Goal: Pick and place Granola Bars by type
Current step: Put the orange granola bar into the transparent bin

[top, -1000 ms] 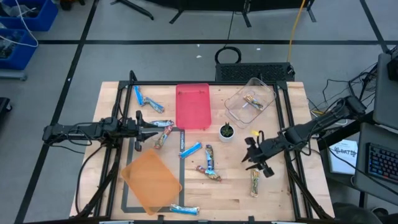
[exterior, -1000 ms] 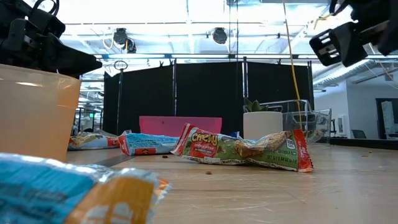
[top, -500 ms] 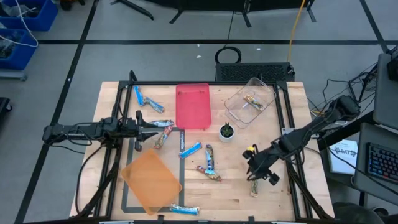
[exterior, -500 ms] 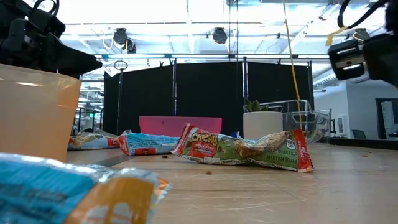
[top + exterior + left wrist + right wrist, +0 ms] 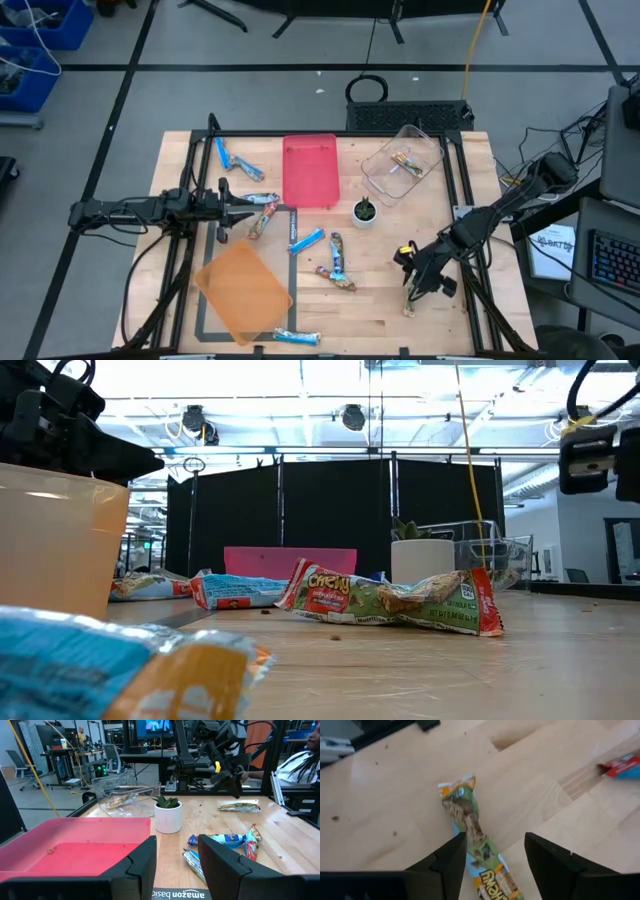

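Observation:
Several wrapped granola bars lie flat on the wooden table. My right gripper is open and hovers just above a green-and-tan bar near the table's right near part; its fingers stand on either side of the bar without touching it. Blue bars and multicolour bars lie in the middle, and more lie at the left far part. My left gripper is open and waits above the table's left side, holding nothing.
A red tray and a clear tub with bars in it sit at the far side, and an orange tray at the left near corner. A small potted plant stands mid-table. Another blue bar lies by the near edge.
My right gripper has moved toward the table's near edge and down, and now sits over the green-and-tan bar. Its fingers have stayed open. No bar has moved.

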